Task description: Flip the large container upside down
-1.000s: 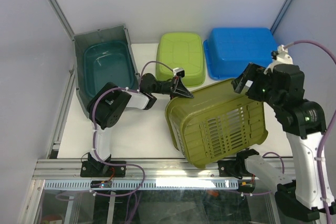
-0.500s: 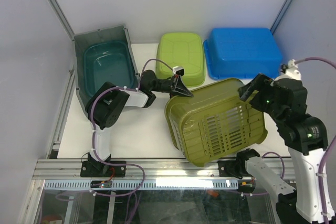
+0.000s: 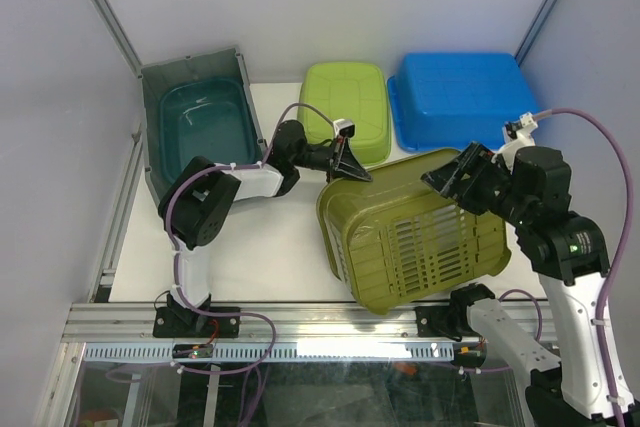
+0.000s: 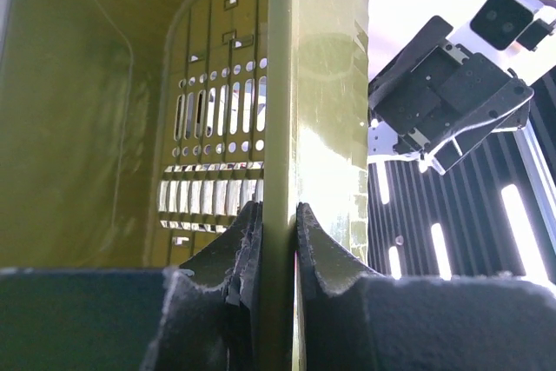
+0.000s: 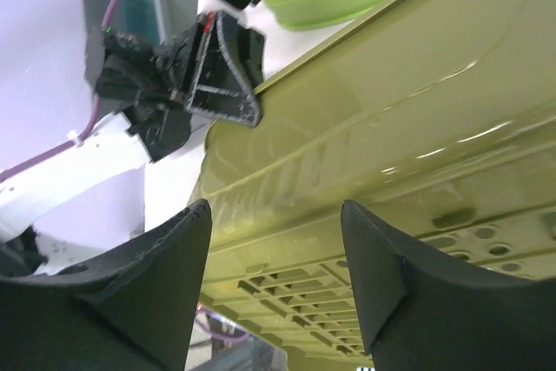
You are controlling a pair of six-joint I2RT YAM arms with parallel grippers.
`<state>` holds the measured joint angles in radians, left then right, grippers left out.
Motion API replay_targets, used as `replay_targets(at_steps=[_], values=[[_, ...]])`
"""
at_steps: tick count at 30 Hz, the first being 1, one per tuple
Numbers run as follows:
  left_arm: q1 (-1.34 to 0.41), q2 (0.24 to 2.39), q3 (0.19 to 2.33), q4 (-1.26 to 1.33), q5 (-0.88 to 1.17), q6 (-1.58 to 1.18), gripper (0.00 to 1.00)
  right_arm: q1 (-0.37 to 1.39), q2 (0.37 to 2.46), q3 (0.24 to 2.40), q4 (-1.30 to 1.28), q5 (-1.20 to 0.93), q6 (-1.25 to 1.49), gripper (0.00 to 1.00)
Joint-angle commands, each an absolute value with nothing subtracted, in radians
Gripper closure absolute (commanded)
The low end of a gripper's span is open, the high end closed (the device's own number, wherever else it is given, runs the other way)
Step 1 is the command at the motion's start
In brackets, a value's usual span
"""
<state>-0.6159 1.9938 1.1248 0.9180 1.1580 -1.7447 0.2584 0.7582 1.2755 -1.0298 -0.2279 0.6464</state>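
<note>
as left fingers (image 4: 328,282) pinch the container (image 3: 420,237) rim, right fingers (image 5: 130,293) seemingly hover.

Olive crate (image 4: 313,171) overflows the left-wrist view (top, bottom).

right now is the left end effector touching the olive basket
Touching. The left wrist view shows the left end effector clamped on the rim of the olive basket, both fingers pressed against the wall with no gap.

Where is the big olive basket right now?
Top view: the olive basket is tilted at the near right, in front of the lime tub and blue tub, rim pinched by the left gripper.
</note>
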Motion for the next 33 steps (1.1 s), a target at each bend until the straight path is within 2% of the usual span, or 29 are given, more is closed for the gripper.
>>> replay_targets(at_steps=[1, 3, 4, 6, 10, 12, 17, 21, 33], values=[[-0.612, 2.000, 1.139, 0.738, 1.202, -1.536, 1.00, 0.256, 0.758, 1.369, -1.086, 0.031, 0.584, 0.34], [-0.601, 1.996, 1.136, 0.778, 1.193, -1.533, 1.00, 0.256, 0.719, 1.379, -1.164, 0.256, 0.623, 0.31], [-0.598, 1.994, 1.137, 0.775, 1.184, -1.546, 1.00, 0.258, 0.658, 1.317, -1.065, 0.231, 0.521, 0.26], [-0.598, 1.976, 1.163, 0.773, 1.238, -1.514, 1.00, 0.258, 0.611, 1.313, -0.964, 0.253, 0.458, 0.21], [-0.588, 1.943, 1.234, 0.335, 1.188, -1.152, 1.00, 0.258, 0.674, 1.332, -0.923, 0.234, 0.369, 0.18], [-0.592, 1.996, 1.283, 0.297, 1.207, -1.146, 1.00, 0.258, 0.714, 1.347, -0.939, 0.223, 0.351, 0.13], [-0.590, 2.056, 1.367, 0.263, 1.222, -1.140, 1.00, 0.259, 0.741, 1.321, -0.930, 0.278, 0.298, 0.10], [-0.586, 2.091, 1.448, 0.092, 1.217, -1.030, 1.00, 0.258, 0.751, 1.321, -0.948, 0.292, 0.266, 0.09], [-0.583, 2.067, 1.447, -0.057, 1.174, -0.892, 1.00, 0.258, 0.810, 1.411, -1.054, 0.265, 0.143, 0.02]])
